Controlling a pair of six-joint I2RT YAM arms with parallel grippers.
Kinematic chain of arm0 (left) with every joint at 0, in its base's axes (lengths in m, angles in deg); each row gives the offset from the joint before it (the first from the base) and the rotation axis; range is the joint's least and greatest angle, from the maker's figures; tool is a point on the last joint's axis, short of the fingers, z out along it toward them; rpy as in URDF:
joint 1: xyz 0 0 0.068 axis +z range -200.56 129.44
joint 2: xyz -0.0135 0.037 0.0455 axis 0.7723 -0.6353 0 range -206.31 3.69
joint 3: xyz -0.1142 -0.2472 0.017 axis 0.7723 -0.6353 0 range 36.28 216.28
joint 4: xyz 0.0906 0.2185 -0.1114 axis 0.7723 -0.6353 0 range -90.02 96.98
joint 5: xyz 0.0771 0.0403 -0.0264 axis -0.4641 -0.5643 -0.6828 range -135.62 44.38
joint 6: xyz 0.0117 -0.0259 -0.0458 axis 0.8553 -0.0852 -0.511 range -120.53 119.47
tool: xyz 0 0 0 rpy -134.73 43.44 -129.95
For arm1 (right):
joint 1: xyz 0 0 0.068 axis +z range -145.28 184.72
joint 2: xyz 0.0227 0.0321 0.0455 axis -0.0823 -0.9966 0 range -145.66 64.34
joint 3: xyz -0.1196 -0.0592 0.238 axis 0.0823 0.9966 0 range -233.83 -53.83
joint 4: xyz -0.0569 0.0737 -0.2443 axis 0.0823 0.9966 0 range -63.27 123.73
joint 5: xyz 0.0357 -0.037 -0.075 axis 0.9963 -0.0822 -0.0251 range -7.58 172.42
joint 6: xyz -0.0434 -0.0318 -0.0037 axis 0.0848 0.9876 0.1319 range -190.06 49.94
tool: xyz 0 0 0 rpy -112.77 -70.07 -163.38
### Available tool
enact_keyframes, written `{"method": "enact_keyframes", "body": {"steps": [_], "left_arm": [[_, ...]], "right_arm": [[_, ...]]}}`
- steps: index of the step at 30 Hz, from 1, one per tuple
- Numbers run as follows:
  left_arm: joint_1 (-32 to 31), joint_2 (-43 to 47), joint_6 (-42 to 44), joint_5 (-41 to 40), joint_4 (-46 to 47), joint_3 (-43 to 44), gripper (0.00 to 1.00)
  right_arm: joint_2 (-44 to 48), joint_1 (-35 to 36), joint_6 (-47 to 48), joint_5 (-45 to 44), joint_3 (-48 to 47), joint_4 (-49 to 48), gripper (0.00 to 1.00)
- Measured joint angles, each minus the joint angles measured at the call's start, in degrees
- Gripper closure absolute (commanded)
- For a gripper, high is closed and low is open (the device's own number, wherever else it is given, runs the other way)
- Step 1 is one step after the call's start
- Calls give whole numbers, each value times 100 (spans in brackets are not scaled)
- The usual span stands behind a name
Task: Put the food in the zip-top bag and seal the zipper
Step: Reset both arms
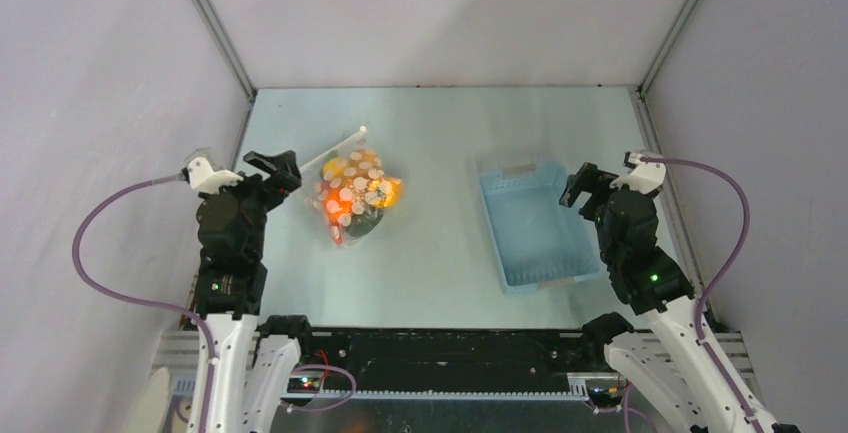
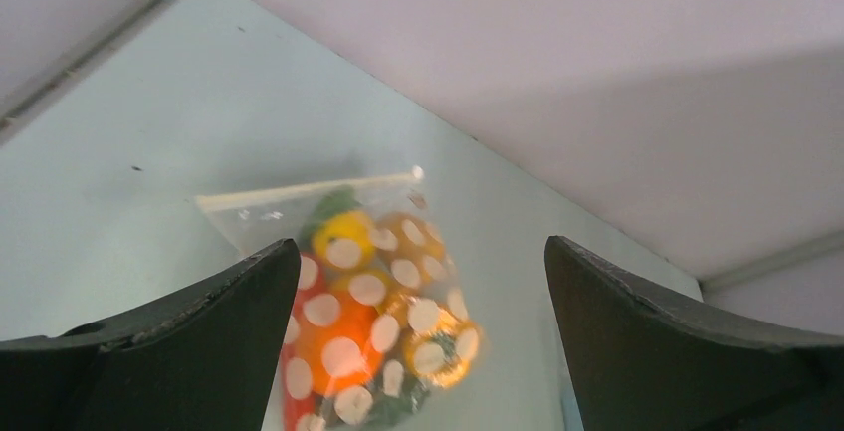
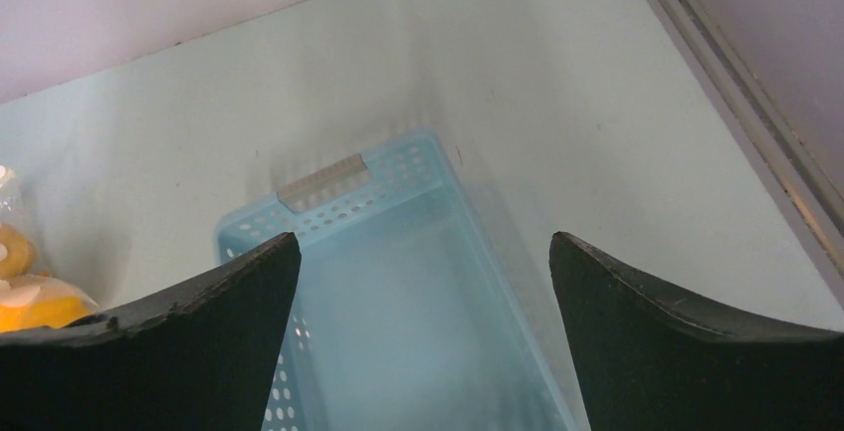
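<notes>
Top view: clear white-dotted zip-top bag [image 1: 368, 169] lies on pale green table [image 1: 430, 118], left of centre. Toy food [image 1: 337, 199] is inside; white zipper strip [image 1: 333, 151] runs along the bag's far edge. Left gripper [image 1: 272, 167] is near the bag. Light blue perforated basket [image 1: 540, 278] is on the right, right gripper [image 1: 583, 185] just beside it.
Left wrist: fingers wide apart, empty, bag beyond them.
Right wrist: fingers wide apart, empty, over the basket.

Top: high, looking down. Right wrist: close over light blue perforated plastic basket [image 3: 338, 207]; left wrist: high, toward clear white-dotted plastic bag [image 2: 378, 302] left of it. Both seen from top.
</notes>
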Motion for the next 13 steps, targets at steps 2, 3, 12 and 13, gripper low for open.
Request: {"method": "enact_keyframes", "body": {"steps": [2,3,12,13], "left_arm": [[-284,70,-4,-11,-245,122,0],[-433,72,-4,-50,-369,157,0],[-662,55,-7,-387,-1069,162,0],[-662,59,-7,-426,-1097,162,0]], "right_arm": [[39,0,-28,0,4,85,1],[55,0,-33,7,7,116,1],[214,0,-9,22,9,308,1],[236,0,-7,24,9,308,1]]}}
